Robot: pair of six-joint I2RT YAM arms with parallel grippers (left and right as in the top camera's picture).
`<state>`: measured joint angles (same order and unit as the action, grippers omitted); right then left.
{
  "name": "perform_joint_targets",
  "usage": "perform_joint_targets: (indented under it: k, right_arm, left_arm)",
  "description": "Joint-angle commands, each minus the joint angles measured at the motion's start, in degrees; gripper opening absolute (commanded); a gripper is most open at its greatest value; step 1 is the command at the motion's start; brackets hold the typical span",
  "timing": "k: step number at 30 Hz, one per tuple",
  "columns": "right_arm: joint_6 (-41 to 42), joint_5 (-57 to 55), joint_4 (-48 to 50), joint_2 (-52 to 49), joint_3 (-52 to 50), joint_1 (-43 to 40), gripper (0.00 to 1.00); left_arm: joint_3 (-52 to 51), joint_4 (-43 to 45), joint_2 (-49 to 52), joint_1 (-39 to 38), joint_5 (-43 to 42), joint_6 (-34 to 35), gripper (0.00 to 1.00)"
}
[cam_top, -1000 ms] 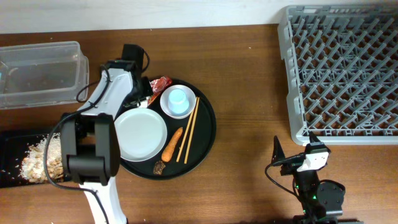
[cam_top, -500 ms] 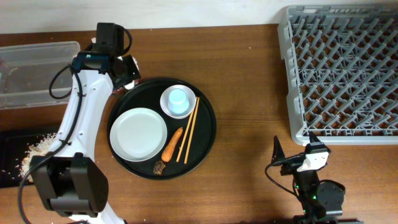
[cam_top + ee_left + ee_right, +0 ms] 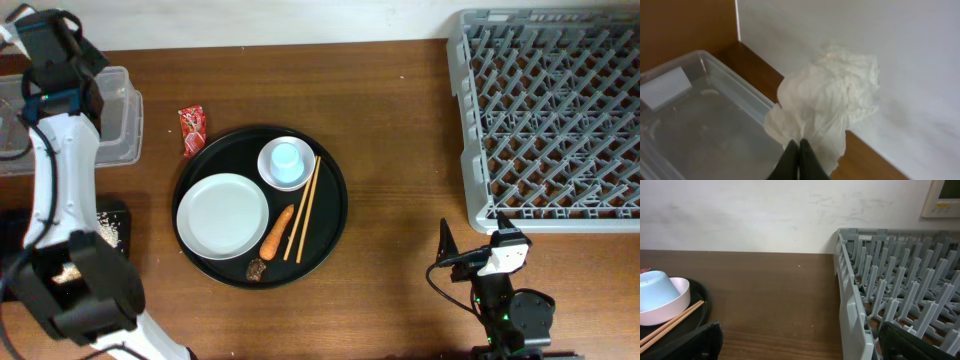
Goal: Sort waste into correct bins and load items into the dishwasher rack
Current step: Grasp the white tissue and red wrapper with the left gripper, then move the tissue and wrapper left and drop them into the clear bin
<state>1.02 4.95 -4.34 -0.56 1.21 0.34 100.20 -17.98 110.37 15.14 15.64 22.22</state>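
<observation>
My left gripper (image 3: pixel 799 146) is shut on the crumpled white tissue (image 3: pixel 832 97) and holds it above the far edge of the clear tub (image 3: pixel 695 115). From overhead the left gripper (image 3: pixel 38 28) is at the far left corner over the clear tub (image 3: pixel 118 118). The red wrapper (image 3: pixel 192 128) lies on the table beside the round black tray (image 3: pixel 335 205). On that tray are the white plate (image 3: pixel 223 214), the blue cup (image 3: pixel 286 158) inside the white bowl (image 3: pixel 270 172), the chopsticks (image 3: pixel 303 208), the carrot (image 3: pixel 277 232) and a dark scrap (image 3: pixel 257 268). My right gripper (image 3: pixel 470 255) is open and empty.
The grey dishwasher rack (image 3: pixel 550 110) fills the back right and also shows in the right wrist view (image 3: pixel 880 295). The shallow black tray (image 3: pixel 112 225) with rice sits at the left edge, mostly hidden by my left arm. The right wrist view shows the bowl with the cup (image 3: pixel 662 297).
My left arm swung from the round tray to the far left over the clear tub, carrying the tissue. The red wrapper now lies on the table left of the round tray. Right arm unmoved.
</observation>
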Motion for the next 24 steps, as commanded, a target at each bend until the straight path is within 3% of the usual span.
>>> perform_joint_targets:
  k: [1, 3, 4, 7, 11, 15, 16, 17, 21, 24]
  right_arm:
    - [-0.37, -0.52, 0.20, 0.35, -0.90, -0.37, 0.98]
    - [-0.37, -0.52, 0.20, 0.35, -0.90, -0.37, 0.98]
    - [-0.37, -0.52, 0.20, 0.35, -0.90, -0.37, 0.98]
    - [-0.37, -0.52, 0.20, 0.35, -0.90, -0.37, 0.98]
    - [-0.37, -0.52, 0.20, 0.35, -0.90, -0.37, 0.98]
    - [-0.37, -0.52, 0.20, 0.35, -0.90, -0.37, 0.98]
    - [-0.37, -0.52, 0.20, 0.35, -0.90, -0.37, 0.98]
    - [-0.37, -0.52, 0.20, 0.35, -0.90, -0.37, 0.98]
    - [-0.37, -0.52, 0.20, 0.35, -0.90, -0.37, 0.98]
    - [-0.37, -0.52, 0.20, 0.35, -0.90, -0.37, 0.98]
  left_arm:
    - [0.39, 2.34, 6.05, 2.36, 0.70, -11.15, 0.19]
    - [0.39, 1.62, 7.56, 3.30, 0.72, -11.65, 0.25]
    - [0.39, 1.22, 7.69, 3.63, 0.72, -11.67, 0.65]
    - [0.42, 0.57, 6.62, 3.74, 0.70, -11.65, 0.92]
    - [0.42, -5.77, -0.20, 1.29, -3.28, -11.61, 0.89]
    - [0.39, -17.07, -4.52, -2.80, -35.56, -11.63, 0.89]
    - [0.28, -18.45, -3.91, -5.25, -36.30, -11.65, 0.89]
    - [0.31, -20.17, -3.02, -7.85, -32.22, -11.69, 0.75]
    - [0.31, -25.83, -1.29, -14.51, -18.99, -18.14, 0.74]
    - [0.31, -25.83, -0.59, -16.37, -13.40, -19.28, 0.66]
